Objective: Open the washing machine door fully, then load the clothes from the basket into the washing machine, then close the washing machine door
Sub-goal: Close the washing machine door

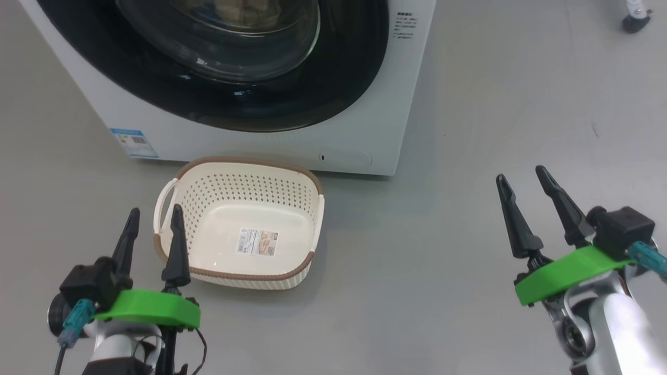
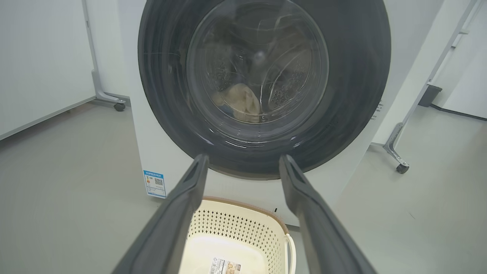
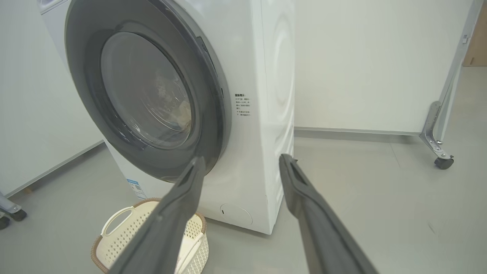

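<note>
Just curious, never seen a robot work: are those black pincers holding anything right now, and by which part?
Nothing is held. The left gripper and the right gripper both stand open and empty.

The washing machine (image 1: 365, 140) was cased in smooth white panels. The washing machine door (image 1: 354, 62) was rimmed in glossy black around a bowl of clear, reflective glass, behind which the clothes (image 2: 239, 104) were seen as pale soft cloth. The basket (image 1: 250, 187) was moulded in cream perforated plastic with a brown woven-look rim. The fingers (image 1: 177, 245) were finished matt black; the floor (image 1: 443, 260), smooth matt grey.
</note>
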`<state>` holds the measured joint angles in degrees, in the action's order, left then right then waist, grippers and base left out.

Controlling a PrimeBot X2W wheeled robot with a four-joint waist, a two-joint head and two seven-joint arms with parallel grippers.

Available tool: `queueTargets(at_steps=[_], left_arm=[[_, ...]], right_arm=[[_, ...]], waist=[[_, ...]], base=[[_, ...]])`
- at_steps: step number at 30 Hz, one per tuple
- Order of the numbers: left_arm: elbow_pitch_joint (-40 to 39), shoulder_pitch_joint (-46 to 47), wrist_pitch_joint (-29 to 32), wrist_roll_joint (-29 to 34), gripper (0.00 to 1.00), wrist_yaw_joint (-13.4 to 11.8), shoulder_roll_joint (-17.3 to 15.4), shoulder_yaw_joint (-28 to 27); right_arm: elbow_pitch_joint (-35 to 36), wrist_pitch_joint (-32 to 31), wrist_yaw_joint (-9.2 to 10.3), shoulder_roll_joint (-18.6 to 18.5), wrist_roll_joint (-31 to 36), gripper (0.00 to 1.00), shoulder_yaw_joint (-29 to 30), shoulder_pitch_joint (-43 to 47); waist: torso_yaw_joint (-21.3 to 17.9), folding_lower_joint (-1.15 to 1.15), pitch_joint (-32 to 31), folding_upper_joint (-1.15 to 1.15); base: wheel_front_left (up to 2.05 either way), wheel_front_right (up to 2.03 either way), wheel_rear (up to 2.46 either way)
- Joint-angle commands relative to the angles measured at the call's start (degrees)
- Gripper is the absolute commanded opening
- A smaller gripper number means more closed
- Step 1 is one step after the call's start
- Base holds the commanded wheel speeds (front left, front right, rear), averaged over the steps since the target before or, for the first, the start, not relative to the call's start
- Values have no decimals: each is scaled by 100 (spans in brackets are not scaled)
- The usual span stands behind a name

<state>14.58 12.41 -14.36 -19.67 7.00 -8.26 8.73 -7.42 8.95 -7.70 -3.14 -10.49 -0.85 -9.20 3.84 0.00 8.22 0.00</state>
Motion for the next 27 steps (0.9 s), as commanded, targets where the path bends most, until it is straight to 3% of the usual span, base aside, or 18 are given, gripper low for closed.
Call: queueTargets(at_steps=[1, 14, 27], left_arm=[[-211, 68, -47, -29, 100, -44, -169, -236], [-460, -316, 109, -92, 100, -186, -224, -215], [-583, -401, 179, -121, 100, -258, -268, -165]], right_arm=[[289, -42, 21, 23, -25, 100, -52, 16], [1133, -278, 21, 25, -138, 100, 291, 1097], [1328, -332, 21, 25, -314, 100, 460, 1394]], waist=[[-143, 0, -104, 0], [-523, 0, -349, 0], [-594, 0, -409, 0]], base=[[0, 0, 0], [0, 0, 0], [0, 0, 0]])
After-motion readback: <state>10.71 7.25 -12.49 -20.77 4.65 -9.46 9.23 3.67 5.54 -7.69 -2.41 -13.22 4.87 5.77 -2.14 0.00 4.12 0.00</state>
